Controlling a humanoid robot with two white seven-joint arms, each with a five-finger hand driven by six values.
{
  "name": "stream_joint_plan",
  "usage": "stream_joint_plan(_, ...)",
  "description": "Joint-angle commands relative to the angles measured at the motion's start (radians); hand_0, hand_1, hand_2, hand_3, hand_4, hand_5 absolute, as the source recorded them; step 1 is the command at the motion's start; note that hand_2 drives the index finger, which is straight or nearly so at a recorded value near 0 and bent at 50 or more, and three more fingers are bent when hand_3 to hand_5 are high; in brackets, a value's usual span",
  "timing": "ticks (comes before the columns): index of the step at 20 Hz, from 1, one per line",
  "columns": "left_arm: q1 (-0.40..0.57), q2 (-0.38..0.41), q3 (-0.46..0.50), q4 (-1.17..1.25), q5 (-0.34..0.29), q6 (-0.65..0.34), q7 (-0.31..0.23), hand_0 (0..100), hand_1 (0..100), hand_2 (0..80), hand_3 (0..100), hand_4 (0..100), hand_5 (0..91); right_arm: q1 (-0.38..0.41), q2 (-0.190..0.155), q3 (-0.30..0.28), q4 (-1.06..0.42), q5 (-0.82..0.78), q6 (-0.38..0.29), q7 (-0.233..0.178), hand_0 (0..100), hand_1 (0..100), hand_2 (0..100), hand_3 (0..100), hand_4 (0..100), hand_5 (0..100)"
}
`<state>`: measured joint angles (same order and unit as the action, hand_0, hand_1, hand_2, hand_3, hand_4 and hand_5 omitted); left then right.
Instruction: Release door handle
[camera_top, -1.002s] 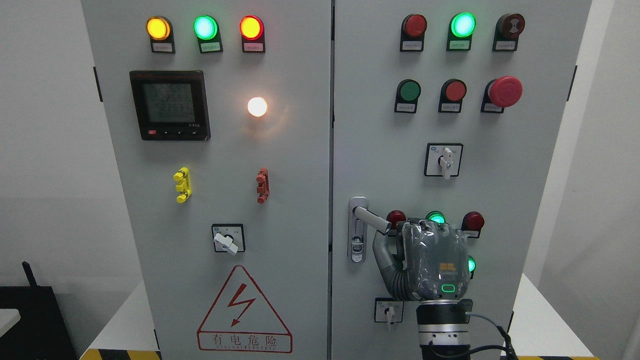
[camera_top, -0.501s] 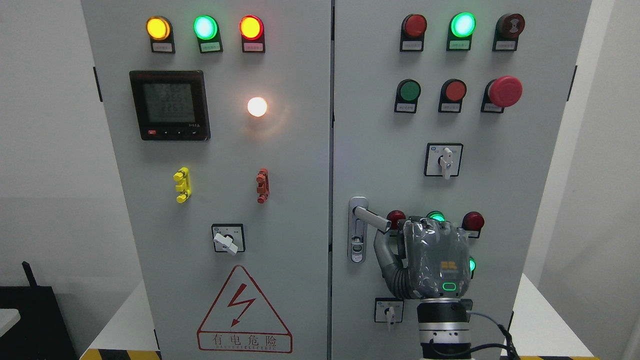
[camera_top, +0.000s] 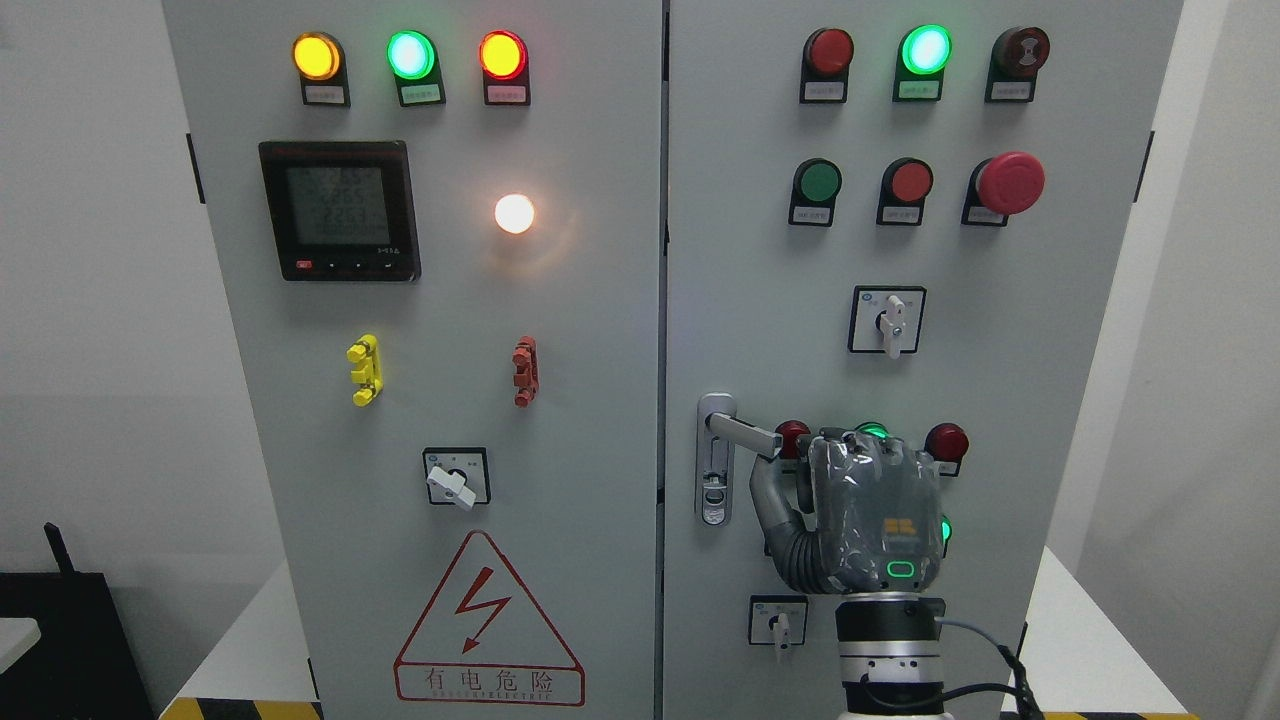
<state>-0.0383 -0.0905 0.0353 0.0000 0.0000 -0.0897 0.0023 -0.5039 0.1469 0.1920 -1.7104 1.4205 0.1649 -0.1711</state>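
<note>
The silver door handle (camera_top: 745, 434) sits at the left edge of the cabinet's right door (camera_top: 760, 250), its lever sticking out to the right from a tall lock plate (camera_top: 714, 470). My right hand (camera_top: 868, 510) comes up from the bottom edge, its back toward the camera, just right of the lever's free end. The thumb (camera_top: 768, 492) curves up below the lever's end, very close to it. The lever's end shows free of the fingers. The fingers point at the panel and look relaxed, holding nothing. The left arm is out of view.
Around the hand are red and green indicator lamps (camera_top: 945, 441), partly hidden by it. A small rotary switch (camera_top: 779, 620) lies below the thumb and another (camera_top: 888, 320) above. The left door (camera_top: 440, 330) carries a meter, lamps and a warning triangle.
The lever still has a downward tilt. My right hand has shifted slightly up.
</note>
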Motion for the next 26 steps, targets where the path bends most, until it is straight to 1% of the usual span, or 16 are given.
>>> stream_joint_plan(1, 0.000, 0.000, 0.000, -0.009, -0.028, -0.001, 0.001, 12, 39, 0.0, 0, 0, 0.0, 0.008, -0.001, 0.000, 0.000, -0.002, -0.004, 0.001, 67, 42, 100, 100, 100, 98)
stream_joint_plan(8, 0.000, 0.000, 0.000, -0.009, -0.028, -0.001, 0.001, 12, 39, 0.0, 0, 0, 0.0, 0.048, -0.007, 0.006, -0.043, -0.006, -0.021, -0.010, 69, 43, 100, 100, 100, 98)
stream_joint_plan(11, 0.000, 0.000, 0.000, -0.009, -0.028, -0.001, 0.001, 12, 39, 0.0, 0, 0, 0.0, 0.106, -0.012, 0.006, -0.072, -0.006, -0.030, -0.013, 69, 43, 98, 100, 100, 97)
stream_joint_plan(12, 0.000, 0.000, 0.000, -0.009, -0.028, -0.001, 0.001, 12, 39, 0.0, 0, 0, 0.0, 0.131, -0.018, 0.006, -0.093, -0.006, -0.033, -0.013, 70, 42, 97, 100, 98, 97)
stream_joint_plan(13, 0.000, 0.000, 0.000, -0.009, -0.028, -0.001, 0.001, 12, 39, 0.0, 0, 0, 0.0, 0.162, -0.026, 0.004, -0.116, -0.006, -0.034, -0.015, 69, 42, 96, 100, 93, 96)
stream_joint_plan(14, 0.000, 0.000, 0.000, -0.009, -0.028, -0.001, 0.001, 12, 39, 0.0, 0, 0, 0.0, 0.188, -0.032, 0.003, -0.136, -0.006, -0.033, -0.015, 69, 42, 94, 100, 92, 96)
stream_joint_plan(16, 0.000, 0.000, 0.000, -0.009, -0.028, -0.001, 0.001, 12, 39, 0.0, 0, 0, 0.0, 0.229, -0.039, -0.006, -0.161, -0.006, -0.033, -0.016, 68, 41, 79, 100, 84, 90)
stream_joint_plan(17, 0.000, 0.000, 0.000, -0.009, -0.028, -0.001, 0.001, 12, 39, 0.0, 0, 0, 0.0, 0.243, -0.044, -0.014, -0.175, -0.006, -0.034, -0.021, 68, 41, 73, 93, 81, 87)
stream_joint_plan(18, 0.000, 0.000, 0.000, -0.009, -0.028, -0.001, 0.001, 12, 39, 0.0, 0, 0, 0.0, 0.261, -0.047, -0.028, -0.195, -0.008, -0.034, -0.033, 68, 40, 61, 83, 71, 75)
stream_joint_plan(19, 0.000, 0.000, 0.000, -0.009, -0.028, -0.001, 0.001, 12, 39, 0.0, 0, 0, 0.0, 0.275, -0.050, -0.042, -0.210, -0.008, -0.039, -0.050, 67, 40, 54, 77, 65, 69)
stream_joint_plan(21, 0.000, 0.000, 0.000, -0.009, -0.028, -0.001, 0.001, 12, 39, 0.0, 0, 0, 0.0, 0.280, -0.052, -0.065, -0.228, -0.008, -0.056, -0.077, 66, 39, 44, 67, 55, 59)
stream_joint_plan(22, 0.000, 0.000, 0.000, -0.009, -0.028, -0.001, 0.001, 12, 39, 0.0, 0, 0, 0.0, 0.281, -0.052, -0.078, -0.235, -0.008, -0.062, -0.088, 66, 39, 40, 61, 49, 50)
stream_joint_plan(23, 0.000, 0.000, 0.000, -0.009, -0.028, -0.001, 0.001, 12, 39, 0.0, 0, 0, 0.0, 0.285, -0.052, -0.086, -0.238, -0.008, -0.070, -0.093, 66, 39, 38, 57, 45, 45)
stream_joint_plan(24, 0.000, 0.000, 0.000, -0.009, -0.028, -0.001, 0.001, 12, 39, 0.0, 0, 0, 0.0, 0.285, -0.052, -0.092, -0.238, -0.008, -0.080, -0.099, 66, 38, 33, 47, 36, 33)
stream_joint_plan(25, 0.000, 0.000, 0.000, -0.009, -0.028, -0.001, 0.001, 12, 39, 0.0, 0, 0, 0.0, 0.286, -0.050, -0.097, -0.238, -0.008, -0.090, -0.102, 67, 37, 26, 33, 25, 22)
stream_joint_plan(26, 0.000, 0.000, 0.000, -0.009, -0.028, -0.001, 0.001, 12, 39, 0.0, 0, 0, 0.0, 0.286, -0.049, -0.098, -0.238, -0.008, -0.096, -0.107, 67, 37, 25, 30, 22, 19)
